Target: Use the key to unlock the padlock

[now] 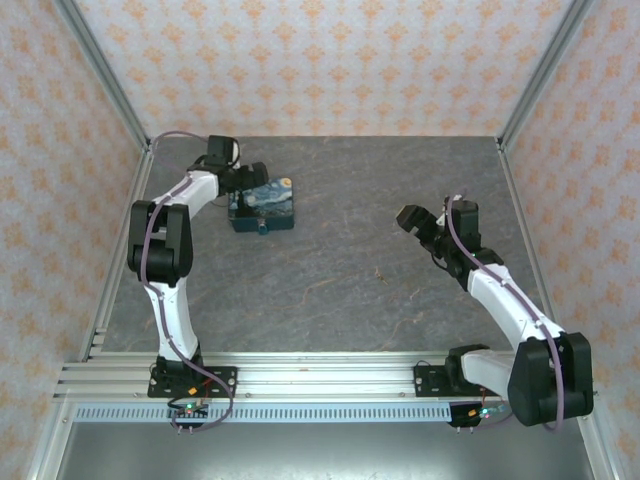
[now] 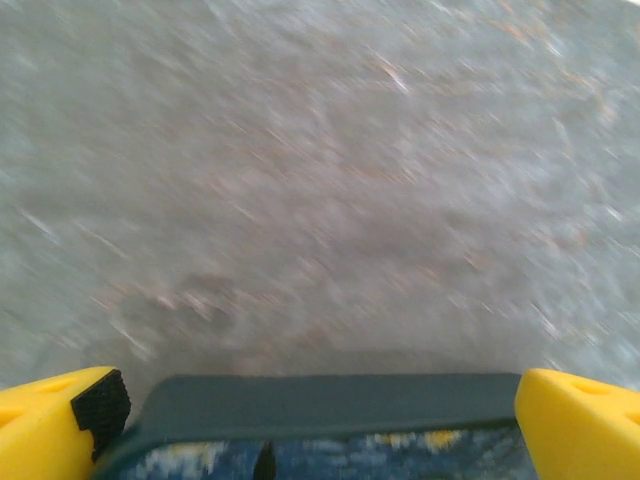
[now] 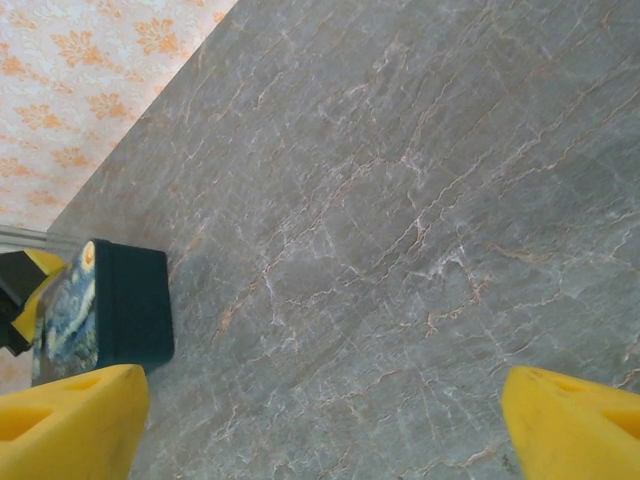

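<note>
Now box [image 1: 265,203] flat, print up, long axis unclear; left gripper [image 2: 320,405] wide astride it; right gripper [image 3: 320,420] wide, empty.

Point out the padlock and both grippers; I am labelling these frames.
padlock [image 1: 264,204]: top view, at the box's front latch.
left gripper [image 2: 315,400]: left wrist view, midway between its yellow fingertips, over the box.
right gripper [image 3: 322,385]: right wrist view, midway between its yellow fingertips.

box [image 1: 265,203]: dark blue (yellow swirls); table [image 1: 380,285]: veined grey
</note>
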### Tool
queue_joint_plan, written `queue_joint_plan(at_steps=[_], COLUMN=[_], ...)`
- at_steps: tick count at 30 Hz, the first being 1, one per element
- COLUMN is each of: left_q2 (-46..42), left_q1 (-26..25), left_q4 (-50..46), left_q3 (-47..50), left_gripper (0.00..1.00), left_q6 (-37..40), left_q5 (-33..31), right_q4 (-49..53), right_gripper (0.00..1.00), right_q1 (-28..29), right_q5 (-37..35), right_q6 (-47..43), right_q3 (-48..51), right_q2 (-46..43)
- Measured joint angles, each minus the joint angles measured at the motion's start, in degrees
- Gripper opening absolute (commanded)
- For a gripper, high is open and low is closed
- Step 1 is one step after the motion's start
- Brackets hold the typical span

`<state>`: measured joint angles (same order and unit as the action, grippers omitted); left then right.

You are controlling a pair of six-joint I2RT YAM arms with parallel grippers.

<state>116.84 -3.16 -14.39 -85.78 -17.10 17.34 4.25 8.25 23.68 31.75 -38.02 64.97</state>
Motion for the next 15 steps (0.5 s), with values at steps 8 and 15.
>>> queue_joint_plan(at_steps=[8, 15], left_q2=[-10.97, -19.06], left_q1=[-13.35, -15.47], left_q4=[9.22, 12.70], left_q3=[15.21, 25.42], left_gripper=[1.00, 1.00], left_q6=[-9.31, -16.13], left_q5=[0.68, -6.14], right_q4=[-2.54, -3.30], right_gripper=[0.90, 0.87], right_q1=[2.29, 8.44], right_q5=[0.92, 0.81], right_q6=[3.50, 6.14], right_q3=[-0.02, -1.97], right_q2=[3.74, 10.21])
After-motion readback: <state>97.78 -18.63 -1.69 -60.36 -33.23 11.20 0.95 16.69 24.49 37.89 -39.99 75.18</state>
